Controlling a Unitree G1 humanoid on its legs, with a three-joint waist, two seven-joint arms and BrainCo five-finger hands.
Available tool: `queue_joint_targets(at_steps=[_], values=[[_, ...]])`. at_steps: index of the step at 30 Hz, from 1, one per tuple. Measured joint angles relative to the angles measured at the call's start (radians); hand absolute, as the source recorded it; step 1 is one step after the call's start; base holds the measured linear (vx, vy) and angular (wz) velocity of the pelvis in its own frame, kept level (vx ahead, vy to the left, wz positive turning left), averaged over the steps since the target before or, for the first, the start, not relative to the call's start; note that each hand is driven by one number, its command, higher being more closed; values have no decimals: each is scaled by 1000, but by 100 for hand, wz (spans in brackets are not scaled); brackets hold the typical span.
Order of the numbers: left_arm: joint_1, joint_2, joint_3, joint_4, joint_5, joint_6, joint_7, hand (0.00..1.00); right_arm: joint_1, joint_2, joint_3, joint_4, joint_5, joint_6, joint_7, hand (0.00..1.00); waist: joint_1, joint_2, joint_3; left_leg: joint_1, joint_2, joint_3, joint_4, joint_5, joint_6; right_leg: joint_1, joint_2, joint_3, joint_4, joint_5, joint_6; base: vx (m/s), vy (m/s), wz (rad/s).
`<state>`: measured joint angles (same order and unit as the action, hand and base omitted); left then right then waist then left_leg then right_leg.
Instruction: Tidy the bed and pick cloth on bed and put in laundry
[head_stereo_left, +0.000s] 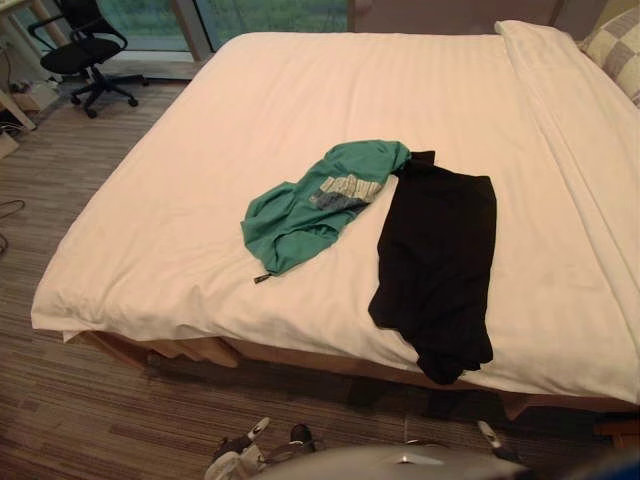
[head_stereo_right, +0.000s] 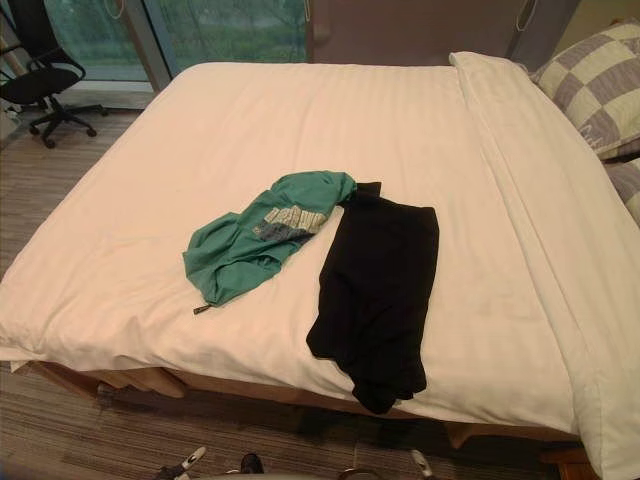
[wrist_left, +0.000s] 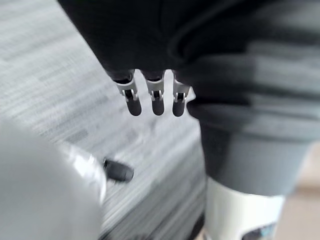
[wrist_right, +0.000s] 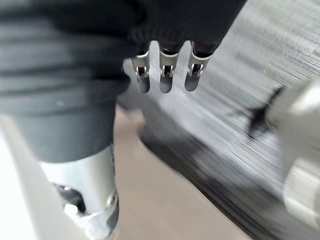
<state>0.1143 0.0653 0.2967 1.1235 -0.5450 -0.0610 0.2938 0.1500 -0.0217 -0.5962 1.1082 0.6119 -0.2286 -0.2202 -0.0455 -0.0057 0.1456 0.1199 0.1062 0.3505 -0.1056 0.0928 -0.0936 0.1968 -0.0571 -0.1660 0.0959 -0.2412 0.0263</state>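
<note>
On bed (head_stereo_left: 200, 150): green cloth (head_stereo_left: 315, 205), black cloth (head_stereo_left: 440, 260)

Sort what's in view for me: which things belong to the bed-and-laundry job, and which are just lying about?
Job: green top; black garment; bed, to tidy.
Lying about: office chair on the floor; checked pillow on the bed.
</note>
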Motion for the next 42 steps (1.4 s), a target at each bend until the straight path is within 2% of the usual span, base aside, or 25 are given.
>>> queue_joint_targets(at_steps=[5,6,9,10,12,13,16,17,19,21,22,25,26,27,29,30,31,32,33,35,36,37,38,40,42], values=[[19,6,174,-64,-56,-51,80,0,16,-40,-165,-79,6,-46,-154,0,10,1,0,-1,0,23,0,-12,7,6,-2,-8,-15,2,4,-33,-20,1],[22,15,231,-123,-70,-70,108,0,23,-52,-222,-132,-82,-49,-235,0,15,0,0,-2,-5,27,0,-19,12,7,-7,-9,-18,2,9,-46,6,-2],[19,38,318,-225,-66,-94,147,0,43,-84,-313,-202,-244,-47,-376,0,33,-3,-11,-21,-16,27,-1,-34,22,1,-18,-16,-19,5,22,-12,31,6],[20,74,373,-326,-7,-120,194,0,52,-108,-342,-302,-356,-49,-460,0,36,-5,-21,-30,-23,26,-1,-40,22,-8,-25,-18,-17,9,29,47,53,5],[25,105,389,-374,65,-127,222,0,54,-121,-342,-372,-411,-51,-483,0,36,-7,-28,-32,-25,27,0,-37,23,-11,-27,-19,-16,10,31,55,31,2],[30,162,391,-440,139,-147,238,0,54,-147,-340,-457,-500,-54,-493,0,38,-26,-42,-33,-29,25,0,-37,23,-12,-31,-29,-16,11,31,63,9,5],[14,238,391,-563,181,-173,236,0,47,-197,-330,-584,-584,-59,-489,0,50,-56,-78,-32,-32,17,1,-37,23,-14,-32,-42,-15,12,33,93,-5,10],[9,247,392,-590,185,-174,231,0,46,-203,-329,-612,-601,-58,-483,0,51,-56,-81,-33,-32,16,1,-37,23,-14,-32,-42,-15,12,33,65,-10,3],[2,292,398,-713,218,-180,202,0,45,-241,-320,-726,-660,-55,-434,0,53,-73,-97,-33,-36,11,1,-37,23,-14,-30,-43,-14,12,33,57,-16,7],[-10,325,413,-798,247,-182,162,0,44,-276,-301,-798,-697,-54,-390,0,50,-70,-103,-33,-36,6,1,-37,23,-16,-29,-43,-13,12,33,36,-19,10],[-23,343,410,-867,269,-183,133,0,41,-308,-286,-838,-718,-54,-350,0,39,-65,-108,-33,-35,-8,6,-35,25,-16,-29,-43,-5,13,33,19,-18,19],[-39,344,398,-992,374,-184,99,0,43,-320,-261,-958,-725,-56,-283,0,22,-44,-114,-33,-31,-15,7,-31,30,-21,-29,-42,9,16,35,6,-12,9],[-38,343,360,-1056,464,-184,93,0,44,-318,-232,-1007,-726,-57,-242,0,10,-35,-115,-35,-31,-16,7,-29,33,-23,-29,-40,14,18,36,-52,1,-1],[-36,330,299,-1092,536,-184,75,0,44,-308,-192,-1050,-727,-58,-207,0,7,-14,-111,-41,-30,-16,6,-28,36,-34,-29,-37,20,23,36,-66,7,-6],[-31,305,221,-1105,632,-189,73,0,47,-297,-135,-1088,-735,-53,-179,0,4,6,-109,-57,-29,-9,7,-24,41,-56,-29,-28,23,31,39,-71,21,-14],[-34,293,157,-1105,727,-193,77,0,41,-294,-94,-1106,-739,-50,-163,0,0,29,-100,-69,-29,-2,7,-21,44,-74,-28,-10,24,34,39,-100,35,-30],[-51,305,132,-1097,782,-194,59,0,25,-294,-77,-1124,-741,-47,-140,0,-5,40,-71,-71,-30,12,7,-15,48,-81,-29,8,24,34,39,-105,31,-34],[-60,315,132,-1086,793,-195,55,0,17,-297,-75,-1128,-740,-43,-131,0,-7,42,-63,-72,-30,20,7,-13,49,-83,-29,16,25,34,39,-156,30,-46],[-106,386,126,-985,798,-192,37,0,0,-323,-58,-1118,-722,-32,-92,0,-23,44,-52,-70,-29,37,5,-11,49,-96,-28,44,25,36,36,-144,25,-46],[-157,457,106,-873,792,-176,16,0,2,-356,-45,-1112,-719,-32,-55,0,-29,50,-48,-74,-25,65,1,-12,48,-121,-26,77,29,36,36,-145,26,-50],[-174,481,91,-837,792,-158,16,0,0,-374,-29,-1112,-719,-32,-45,0,-41,60,-42,-93,-26,78,1,-12,49,-148,-28,99,32,36,35,-114,26,-33],[-178,485,86,-830,792,-151,18,0,-1,-381,-20,-1112,-719,-33,-41,0,-50,64,-39,-102,-27,82,1,-11,50,-162,-29,104,36,36,35,-122,50,-25],[-195,494,59,-818,793,-125,24,0,-3,-392,-3,-1112,-719,-36,-31,0,-59,81,-27,-133,-30,89,1,-3,60,-203,-32,118,56,36,36,-76,40,-16],[-218,493,28,-816,794,-96,44,0,-7,-392,19,-1112,-720,-36,-26,0,-75,92,-6,-165,-32,107,4,9,69,-258,-34,137,90,36,36,-54,38,-24],[-248,493,-14,-816,796,-65,76,0,-9,-391,28,-1112,-721,-36,-22,0,-78,94,22,-183,-35,122,7,17,75,-301,-37,156,124,35,37,-39,34,-25]])
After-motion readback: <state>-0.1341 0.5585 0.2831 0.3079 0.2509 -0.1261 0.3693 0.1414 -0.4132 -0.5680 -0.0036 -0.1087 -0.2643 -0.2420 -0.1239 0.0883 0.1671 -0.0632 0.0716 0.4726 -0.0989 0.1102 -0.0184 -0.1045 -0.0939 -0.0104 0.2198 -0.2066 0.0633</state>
